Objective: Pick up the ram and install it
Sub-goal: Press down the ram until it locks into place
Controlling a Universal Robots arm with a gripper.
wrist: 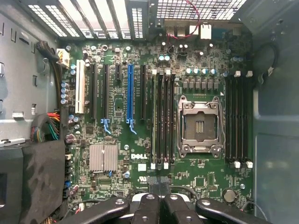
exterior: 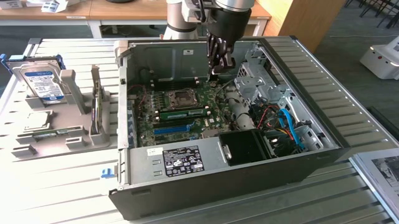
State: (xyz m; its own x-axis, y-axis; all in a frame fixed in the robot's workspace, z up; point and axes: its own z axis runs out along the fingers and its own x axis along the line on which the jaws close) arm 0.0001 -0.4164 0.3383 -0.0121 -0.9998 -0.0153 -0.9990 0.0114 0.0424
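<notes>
Table [exterior: 62,186] with pale slats holds everything. On the exterior view's left sits a gray holder [exterior: 59,140]. A silver hard drive [exterior: 40,84] leans in it; its label is blue and white, but the words are too small to read. Just beside it a green expansion card [exterior: 95,102] stands on edge.

Next comes the open computer case [exterior: 311,88]. Near its front edge a metal box wears a white and black label [exterior: 181,158], too small to read.

Inside lies the green motherboard [wrist: 121,186]. In the wrist view the white word "DELL" [wrist: 139,157] is printed on it, near a small silver block of fins [wrist: 103,157].

The ram [exterior: 184,112] sits down in a slot on the board, between the blue slot [exterior: 171,129] and the square chip socket [exterior: 184,97]. It has a white label I cannot read. The wrist view shows it edge-on [wrist: 154,121].

The gripper [exterior: 217,70] hangs over the board, past the socket, apart from the ram. Its fingers [wrist: 148,207] look pressed together with nothing between them.

Blue cables [exterior: 290,126] curl at the case's right.
</notes>
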